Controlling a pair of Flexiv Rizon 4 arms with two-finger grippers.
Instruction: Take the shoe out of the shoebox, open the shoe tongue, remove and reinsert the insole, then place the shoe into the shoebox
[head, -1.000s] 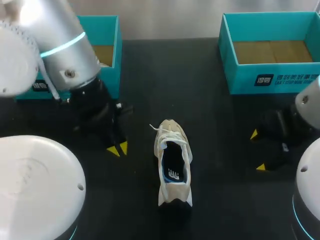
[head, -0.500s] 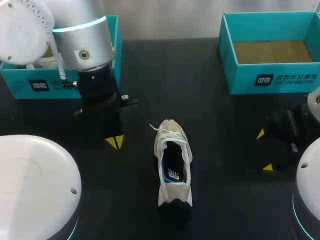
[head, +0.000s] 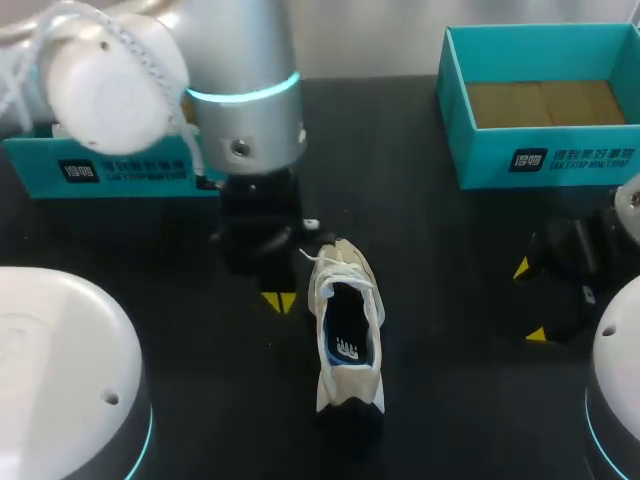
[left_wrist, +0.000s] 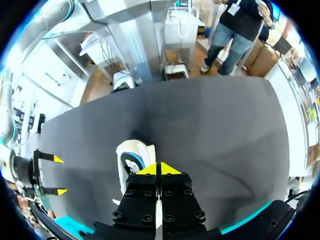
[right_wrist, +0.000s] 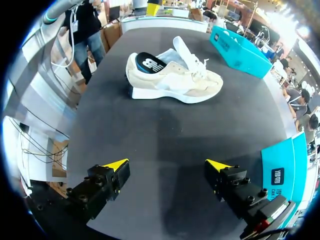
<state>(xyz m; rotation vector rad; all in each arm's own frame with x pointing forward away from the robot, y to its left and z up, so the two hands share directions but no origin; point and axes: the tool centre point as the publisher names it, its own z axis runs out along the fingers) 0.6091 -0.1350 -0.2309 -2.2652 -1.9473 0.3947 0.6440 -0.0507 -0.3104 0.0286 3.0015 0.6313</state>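
Observation:
A beige shoe with a blue insole lies on the black table, toe toward the far side, laces loose. My left gripper is shut and empty, its yellow tips pressed together just left of the shoe's laces. In the left wrist view the shoe's heel shows right beside the shut left gripper. My right gripper stands open at the table's right, well clear of the shoe. The right wrist view shows the shoe upright on its sole ahead of the open right gripper.
A teal shoebox with a cardboard floor stands at the back right. A second teal box at the back left is largely hidden by my left arm. My right gripper appears off to the side in the left wrist view.
My left arm has swung right, bringing its shut gripper from the table's left up beside the shoe. The right gripper shifted slightly right and stays open. The shoe has not moved.

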